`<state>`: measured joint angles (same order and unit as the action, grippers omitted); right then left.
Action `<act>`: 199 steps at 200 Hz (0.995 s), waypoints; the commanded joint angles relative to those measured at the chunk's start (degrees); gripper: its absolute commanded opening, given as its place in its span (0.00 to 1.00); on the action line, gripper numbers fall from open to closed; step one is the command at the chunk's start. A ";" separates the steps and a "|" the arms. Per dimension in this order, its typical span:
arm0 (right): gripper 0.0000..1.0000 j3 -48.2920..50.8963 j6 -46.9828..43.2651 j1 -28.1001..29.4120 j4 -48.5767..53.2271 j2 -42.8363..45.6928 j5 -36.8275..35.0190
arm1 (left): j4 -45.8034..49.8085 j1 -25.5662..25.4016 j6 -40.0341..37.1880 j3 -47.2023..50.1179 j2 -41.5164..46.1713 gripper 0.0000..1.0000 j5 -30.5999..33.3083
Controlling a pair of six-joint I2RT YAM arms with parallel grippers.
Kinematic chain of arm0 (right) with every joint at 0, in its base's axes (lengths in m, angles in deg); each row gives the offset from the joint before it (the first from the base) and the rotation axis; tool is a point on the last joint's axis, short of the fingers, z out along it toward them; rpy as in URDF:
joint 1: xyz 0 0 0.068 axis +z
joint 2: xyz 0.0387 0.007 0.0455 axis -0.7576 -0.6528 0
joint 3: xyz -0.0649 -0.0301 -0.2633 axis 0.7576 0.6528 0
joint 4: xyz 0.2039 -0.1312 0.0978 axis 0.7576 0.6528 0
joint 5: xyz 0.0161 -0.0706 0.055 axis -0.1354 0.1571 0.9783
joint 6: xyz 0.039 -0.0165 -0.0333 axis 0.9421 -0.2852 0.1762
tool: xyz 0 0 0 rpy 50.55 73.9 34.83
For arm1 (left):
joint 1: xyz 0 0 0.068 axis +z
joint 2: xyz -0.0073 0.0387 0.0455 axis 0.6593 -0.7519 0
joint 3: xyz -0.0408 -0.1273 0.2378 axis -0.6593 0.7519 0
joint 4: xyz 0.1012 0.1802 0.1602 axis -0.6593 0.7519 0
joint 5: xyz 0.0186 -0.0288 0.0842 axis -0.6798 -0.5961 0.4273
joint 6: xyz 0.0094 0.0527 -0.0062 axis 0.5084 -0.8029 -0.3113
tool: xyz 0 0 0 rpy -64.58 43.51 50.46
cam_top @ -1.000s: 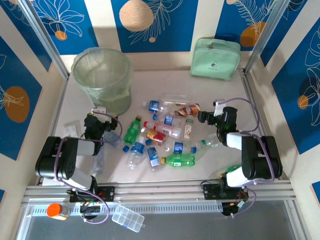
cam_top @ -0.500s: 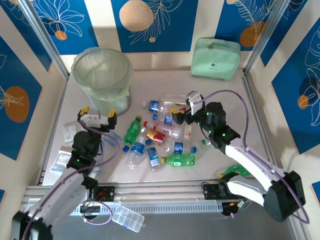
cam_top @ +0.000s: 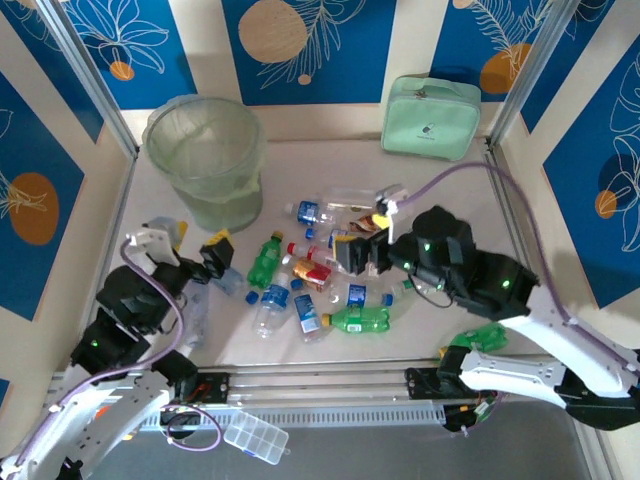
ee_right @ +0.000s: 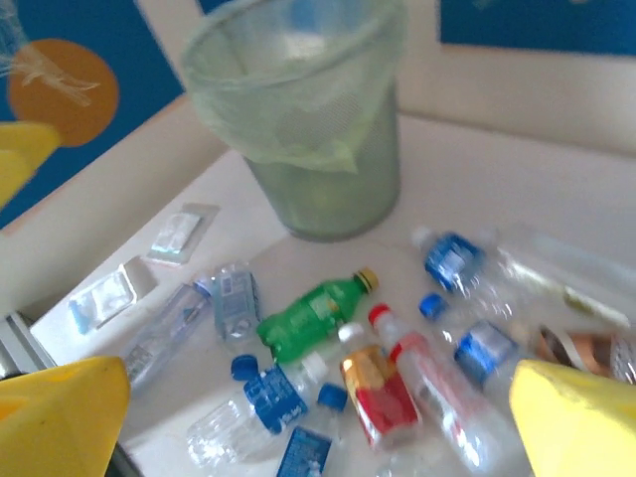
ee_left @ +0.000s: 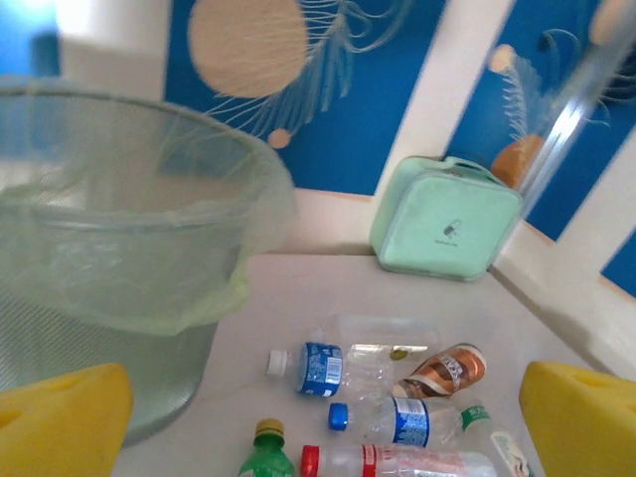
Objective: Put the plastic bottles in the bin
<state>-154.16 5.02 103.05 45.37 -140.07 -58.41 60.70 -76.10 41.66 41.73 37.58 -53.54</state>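
Plastic bottles (cam_top: 312,272) lie flat, axes mixed, just left of the empty, wide-open right gripper (cam_top: 368,240); left gripper (cam_top: 192,243), equally agape and empty, hangs farther off.

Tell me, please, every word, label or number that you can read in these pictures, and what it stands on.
No text can be read anywhere.
plastic bottles: the blue, red and orange labels carry print, all too small or blurred to read.
mint-green case: a small dark logo, too small to read.
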 commanded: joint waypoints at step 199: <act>0.99 33.27 40.63 -69.25 33.07 0.89 9.72 | 37.37 -0.30 15.24 -20.02 -35.10 0.99 -18.59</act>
<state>-122.82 44.93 37.39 78.73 -137.12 -48.81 95.69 -76.10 59.61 23.28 3.57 -70.13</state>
